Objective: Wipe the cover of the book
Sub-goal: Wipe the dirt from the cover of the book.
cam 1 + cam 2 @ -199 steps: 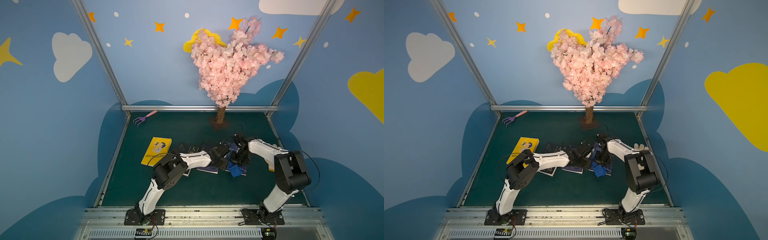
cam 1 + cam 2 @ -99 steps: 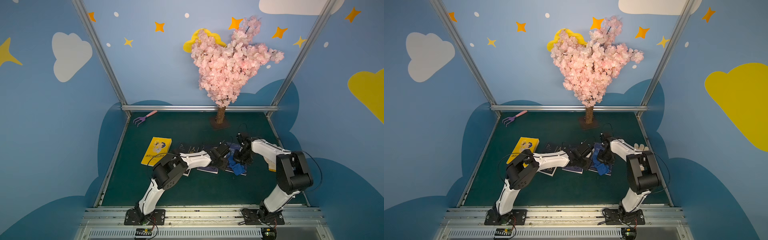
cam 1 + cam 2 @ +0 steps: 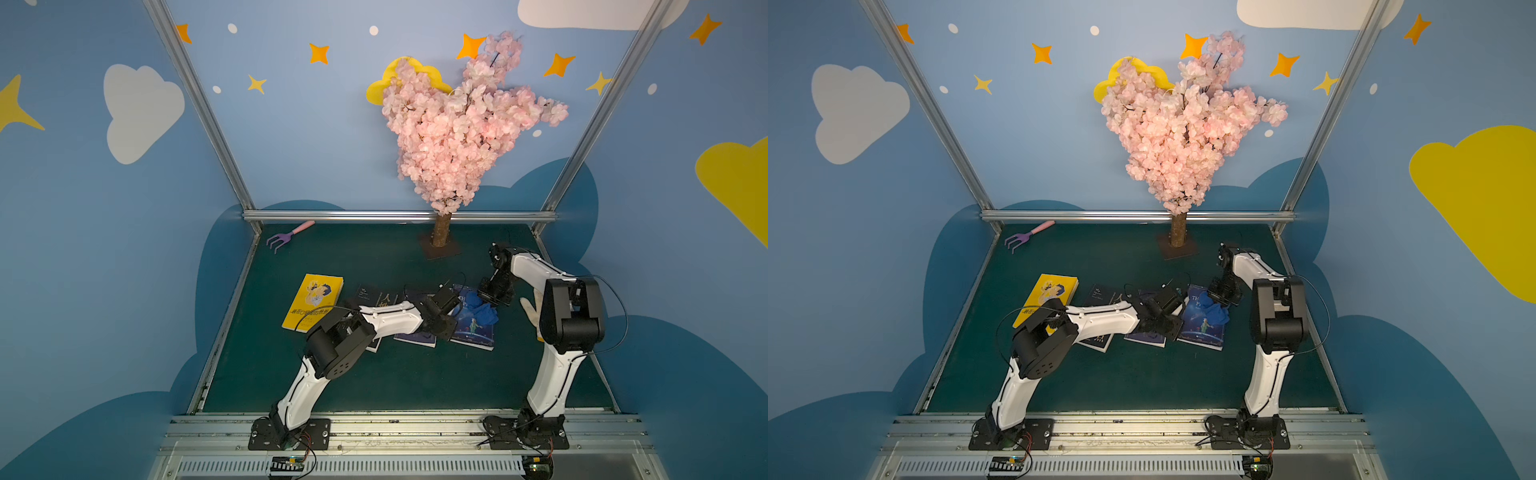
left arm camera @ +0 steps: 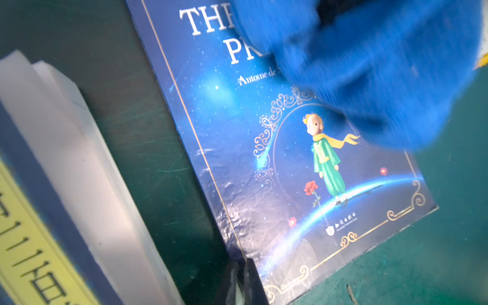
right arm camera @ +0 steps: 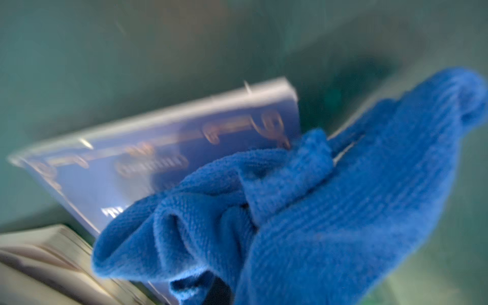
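Note:
The book [image 3: 474,331] [image 3: 1203,330] is dark blue, with a boy in green and gold scrollwork on its cover [image 4: 287,169], and lies flat on the green mat. A crumpled blue cloth [image 3: 482,311] [image 3: 1217,312] [image 4: 369,68] rests on the cover's upper part, over the title. My right gripper [image 3: 492,294] is shut on the cloth [image 5: 317,211], which hides its fingers in the right wrist view. My left gripper [image 3: 445,324] [image 4: 239,281] is shut, its tips pressed on the book's spine-side edge near a corner.
A yellow book [image 3: 313,300] and two dark books [image 3: 370,296] [image 3: 415,337] lie left of the task book, partly under my left arm. A blossom tree [image 3: 441,232] stands at the back, and a purple rake [image 3: 286,237] lies back left. A pale glove [image 3: 528,308] lies by the right arm.
My right gripper has dragged the cloth across the cover, toward the right and the back. The left gripper has stayed pressed on the book.

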Motion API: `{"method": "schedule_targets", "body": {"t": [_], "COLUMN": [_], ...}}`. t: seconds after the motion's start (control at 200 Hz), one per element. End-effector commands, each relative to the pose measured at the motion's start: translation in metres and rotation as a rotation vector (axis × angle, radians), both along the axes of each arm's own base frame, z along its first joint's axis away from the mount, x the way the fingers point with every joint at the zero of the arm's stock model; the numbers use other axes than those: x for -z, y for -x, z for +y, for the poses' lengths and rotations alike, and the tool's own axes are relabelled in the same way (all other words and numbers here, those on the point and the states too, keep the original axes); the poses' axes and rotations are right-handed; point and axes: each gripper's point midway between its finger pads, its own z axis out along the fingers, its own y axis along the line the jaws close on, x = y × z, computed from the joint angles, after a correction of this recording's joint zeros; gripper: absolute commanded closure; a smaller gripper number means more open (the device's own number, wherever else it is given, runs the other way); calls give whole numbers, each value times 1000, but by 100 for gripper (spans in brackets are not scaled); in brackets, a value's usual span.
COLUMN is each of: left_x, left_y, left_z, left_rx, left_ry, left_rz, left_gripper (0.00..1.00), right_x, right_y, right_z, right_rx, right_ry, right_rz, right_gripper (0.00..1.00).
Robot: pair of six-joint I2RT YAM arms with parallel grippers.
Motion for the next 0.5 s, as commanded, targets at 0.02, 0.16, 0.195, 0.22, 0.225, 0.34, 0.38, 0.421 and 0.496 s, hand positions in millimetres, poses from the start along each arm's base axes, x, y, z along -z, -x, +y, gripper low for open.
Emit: {"method": "schedule_targets", "body": {"t": [0.02,0.16,0.195,0.22,0.225,0.34,0.38,0.421,0.496], "left_x": [54,58,58,58,58,56,56,56,56], "left_y": [42,42,42,42,42,44,44,45,47], "left_z": [30,31,31,31,31,29,28,27,27], "left_rx": [48,47,47,47,46,50,49,51,56], "left_ry": [-164,-174,-177,-177,-176,-163,-159,-153,-150], "left_rz": [157,163,163,165,164,172,175,178,188], "left_gripper": [89,89,89,89,89,89,89,89,89], "right_x": [31,32,31,31,30,23,21,20,20], "right_y": [41,104,116,123,124,124,115,104,79], "right_z": [-10,-5,-5,-6,-6,-9,-10,-11,-14], "right_rx": [-27,-40,-40,-35,-34,-24,-20,-16,-3], "right_ry": [72,71,72,72,72,64,64,60,62], "right_rz": [120,115,104,98,97,59,52,46,45], "right_gripper": [100,100,100,100,100,100,100,100,100]}}
